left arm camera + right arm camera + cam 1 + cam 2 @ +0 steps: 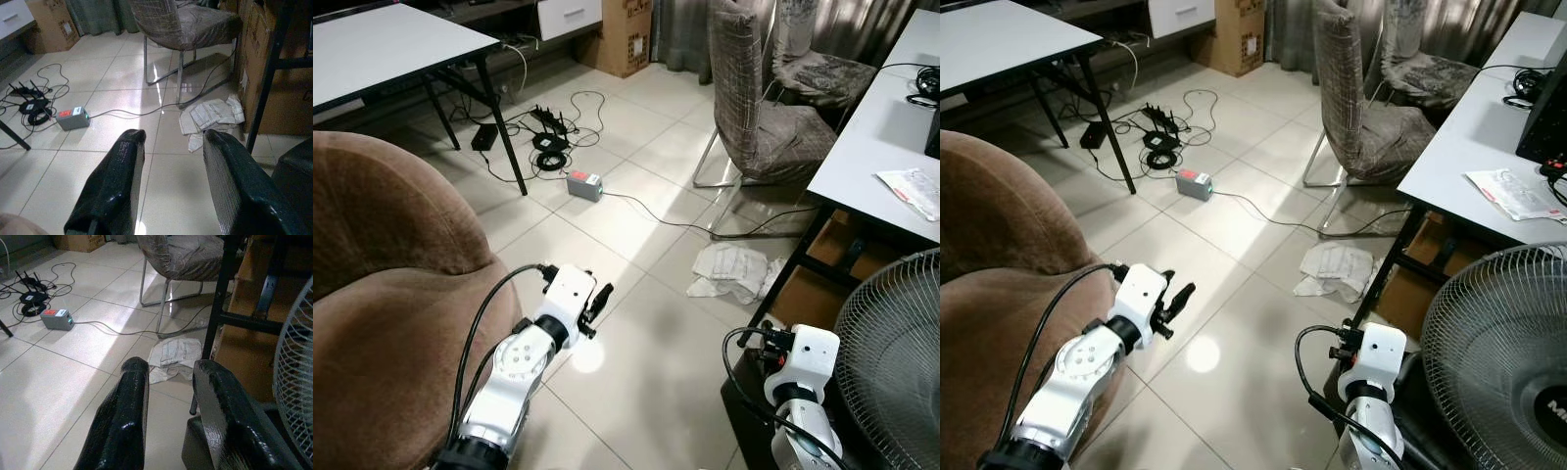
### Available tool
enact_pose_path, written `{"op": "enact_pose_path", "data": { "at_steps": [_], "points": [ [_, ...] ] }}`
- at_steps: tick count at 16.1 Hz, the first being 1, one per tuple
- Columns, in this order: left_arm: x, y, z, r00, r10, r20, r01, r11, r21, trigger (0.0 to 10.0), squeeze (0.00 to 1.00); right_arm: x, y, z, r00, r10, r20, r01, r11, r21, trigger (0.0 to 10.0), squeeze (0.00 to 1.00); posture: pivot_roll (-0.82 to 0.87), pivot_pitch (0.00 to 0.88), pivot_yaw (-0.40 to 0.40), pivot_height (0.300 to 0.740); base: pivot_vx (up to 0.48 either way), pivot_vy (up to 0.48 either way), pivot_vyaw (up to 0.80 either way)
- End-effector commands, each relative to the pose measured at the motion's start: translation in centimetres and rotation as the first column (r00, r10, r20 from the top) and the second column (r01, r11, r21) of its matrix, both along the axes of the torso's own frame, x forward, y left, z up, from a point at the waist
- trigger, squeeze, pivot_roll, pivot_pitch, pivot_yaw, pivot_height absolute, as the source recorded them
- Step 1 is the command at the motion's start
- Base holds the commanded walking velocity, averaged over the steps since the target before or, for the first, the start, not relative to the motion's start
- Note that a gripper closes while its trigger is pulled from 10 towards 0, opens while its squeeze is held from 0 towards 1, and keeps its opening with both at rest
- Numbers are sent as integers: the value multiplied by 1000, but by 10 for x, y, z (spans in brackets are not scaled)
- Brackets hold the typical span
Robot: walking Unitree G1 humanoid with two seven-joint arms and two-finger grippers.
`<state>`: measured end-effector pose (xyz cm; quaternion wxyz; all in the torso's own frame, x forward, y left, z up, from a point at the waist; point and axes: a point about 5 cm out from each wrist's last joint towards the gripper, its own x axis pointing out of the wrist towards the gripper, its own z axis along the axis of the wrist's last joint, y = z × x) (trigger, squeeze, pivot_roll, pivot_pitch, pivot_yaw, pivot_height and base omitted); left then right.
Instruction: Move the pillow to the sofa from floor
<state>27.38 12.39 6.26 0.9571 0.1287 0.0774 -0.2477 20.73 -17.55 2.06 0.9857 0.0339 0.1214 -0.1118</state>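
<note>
A crumpled white pillow point(734, 269) lies flat on the tiled floor beside the black leg of the right-hand table. The brown sofa point(382, 245) bulks at my left. My left gripper point(600, 297) hovers just off the sofa's edge above the tiles, open with nothing between its fingers point(122, 161); the pillow point(212, 115) is some way ahead of it. My right arm point(808, 362) is low at the right, next to the fan. The right gripper point(168, 364) is open and empty, pointing toward the pillow point(173, 355).
A standing fan point(891, 362) crowds the right arm. A white table point(891, 137) with papers, a fabric chair point(754, 108), a grey power box point(585, 184) with trailing cables and another table point(382, 49) ring the open tiles. A dark box point(220, 450) sits below the right gripper.
</note>
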Motion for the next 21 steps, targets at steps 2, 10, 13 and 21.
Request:
{"op": "enact_pose_path", "data": {
  "at_steps": [2, 10, 13, 21],
  "points": [
    [1, 1, -2, 1000, 5, -4, -5, 1000, 6, 10000, 0, 3, -1, 2, 1000, 7, 21, -7, 1000, -15, 10000, 0, 26, 0, -10, 740, 0, 0, 0],
    [-1, 2, -4, 1000, 5, -14, -4, 1000, 13, 10000, 0, 1, -3, 2, 1000, 10, 17, -10, 999, -47, 10000, 0, 21, 11, -5, 740, 0, 0, 0],
    [-1, 1, -4, 1000, 3, -13, -2, 1000, 12, 10000, 0, 2, -1, 3, 998, 56, 26, -54, 996, -73, 10000, 0, 21, 10, -5, 740, 0, 0, 267],
    [-2, 1, -3, 1000, 7, 3, -7, 1000, 11, 10000, 0, 4, 5, 6, 993, 108, 39, -105, 991, -89, 10000, 0, 24, 10, -15, 740, 0, 0, 800]
  ]
}}
